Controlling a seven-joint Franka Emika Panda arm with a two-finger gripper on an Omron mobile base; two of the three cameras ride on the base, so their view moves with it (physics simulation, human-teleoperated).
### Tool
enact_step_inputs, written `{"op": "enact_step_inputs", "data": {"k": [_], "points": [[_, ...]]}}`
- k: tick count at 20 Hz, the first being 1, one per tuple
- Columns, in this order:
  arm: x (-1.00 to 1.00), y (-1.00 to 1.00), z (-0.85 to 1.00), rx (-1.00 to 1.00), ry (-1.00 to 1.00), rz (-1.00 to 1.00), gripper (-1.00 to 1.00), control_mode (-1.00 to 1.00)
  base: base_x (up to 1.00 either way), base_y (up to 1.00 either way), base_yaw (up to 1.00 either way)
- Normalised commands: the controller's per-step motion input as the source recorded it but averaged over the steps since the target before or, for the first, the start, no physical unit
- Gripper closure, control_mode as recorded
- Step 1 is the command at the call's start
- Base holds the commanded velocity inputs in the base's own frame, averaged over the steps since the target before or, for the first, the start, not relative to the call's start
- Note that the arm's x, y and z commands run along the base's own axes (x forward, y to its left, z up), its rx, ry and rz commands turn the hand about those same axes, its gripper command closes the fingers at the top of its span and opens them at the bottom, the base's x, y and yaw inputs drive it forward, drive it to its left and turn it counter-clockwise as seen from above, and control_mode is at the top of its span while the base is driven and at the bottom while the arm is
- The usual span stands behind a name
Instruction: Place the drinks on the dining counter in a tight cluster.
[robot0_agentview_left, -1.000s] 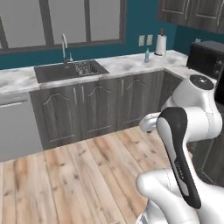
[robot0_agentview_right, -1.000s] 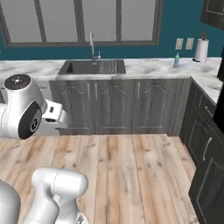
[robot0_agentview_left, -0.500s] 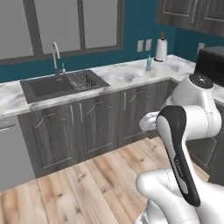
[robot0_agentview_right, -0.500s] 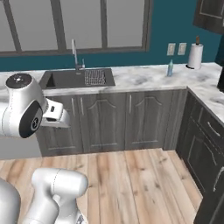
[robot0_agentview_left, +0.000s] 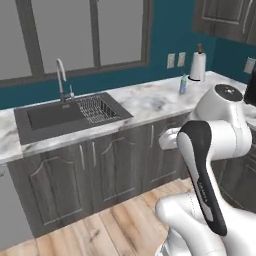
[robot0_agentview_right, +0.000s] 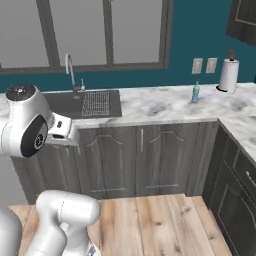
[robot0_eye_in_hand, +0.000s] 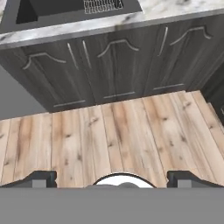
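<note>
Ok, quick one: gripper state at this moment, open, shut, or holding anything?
Gripper: open, its two dark fingertips spread wide, nothing between them, above the light wooden plank floor.

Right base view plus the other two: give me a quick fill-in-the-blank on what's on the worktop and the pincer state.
1. The small blue-capped bottle stands on the marble worktop just left of the ____ roll.
2. The faucet rises behind the dark ____.
3. In the hand view the pincer is ____ and holds nothing.

Missing: paper towel; sink; open
</note>
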Motion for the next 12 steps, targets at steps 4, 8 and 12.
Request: {"op": "enact_step_inputs", "data": {"k": [4, 8, 12], "points": [[0.00, 0.00, 0.00, 0.00, 0.00, 0.00, -1.00, 1.00, 1.00, -0.85, -0.27], [0.00, 0.00, 0.00, 0.00, 0.00, 0.00, -1.00, 1.00, 0.71, -0.57, -0.54], [0.00, 0.00, 0.00, 0.00, 0.00, 0.00, -1.00, 1.00, 0.91, -0.41, -0.41]]}}
